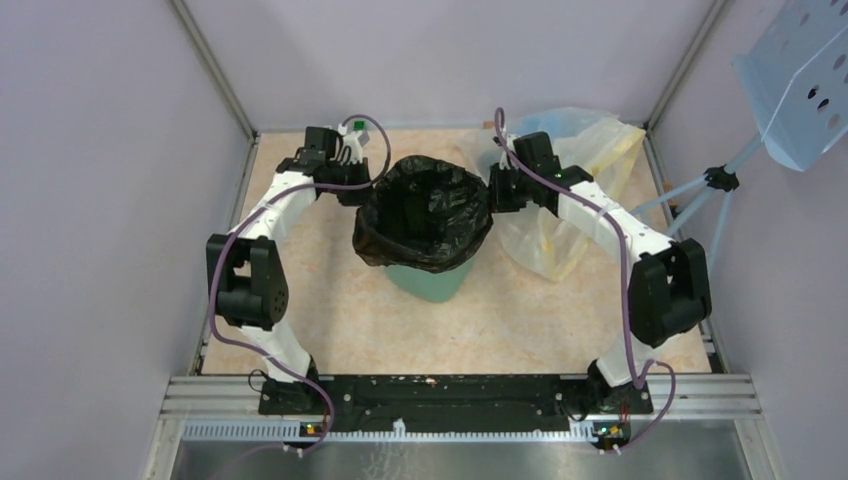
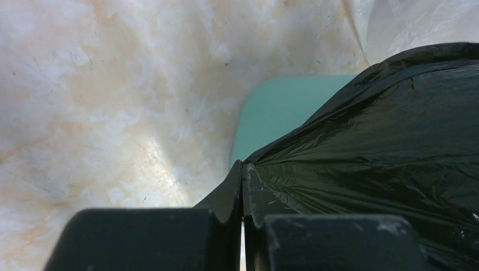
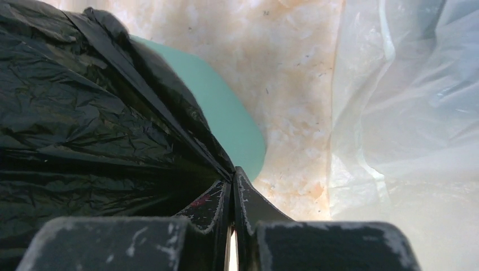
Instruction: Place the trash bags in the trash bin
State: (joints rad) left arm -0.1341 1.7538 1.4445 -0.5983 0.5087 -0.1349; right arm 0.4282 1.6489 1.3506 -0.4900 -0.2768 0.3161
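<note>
The black trash bag point(image 1: 425, 212) is spread open over the top of the mint-green trash bin point(image 1: 432, 281) at the middle of the table. My left gripper point(image 1: 358, 187) is shut on the bag's left edge. In the left wrist view the left gripper point(image 2: 243, 165) pinches the taut black film point(image 2: 384, 152) beside the bin's green wall point(image 2: 282, 110). My right gripper point(image 1: 497, 190) is shut on the bag's right edge. In the right wrist view the right gripper point(image 3: 233, 171) holds the stretched black bag point(image 3: 73, 113) above the bin point(image 3: 229, 121).
A clear and yellowish translucent plastic bag point(image 1: 575, 195) lies at the back right, under and beside my right arm; it also shows in the right wrist view point(image 3: 406, 113). A pale blue perforated bracket point(image 1: 800, 80) stands on legs inside the right wall. Walls enclose the table.
</note>
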